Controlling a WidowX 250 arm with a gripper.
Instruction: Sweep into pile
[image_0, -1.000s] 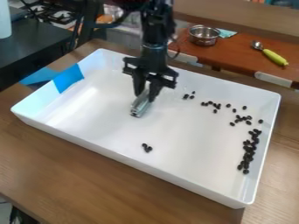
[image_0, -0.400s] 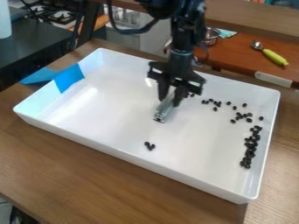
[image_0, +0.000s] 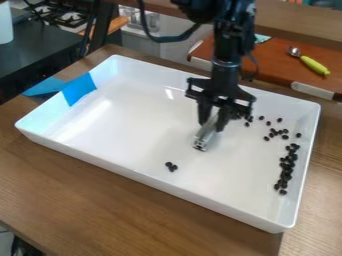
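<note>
Well inside the white rectangular tray (image_0: 160, 182), the black gripper (image_0: 212, 125) pinches a silver metal bar (image_0: 204, 138), long axis slanting toward the near rim.

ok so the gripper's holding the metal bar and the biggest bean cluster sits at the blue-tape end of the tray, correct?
Wrong end: the camera view shows the biggest bean cluster at the opposite end of the tray from the blue tape. The gripper is holding the metal bar.
</note>
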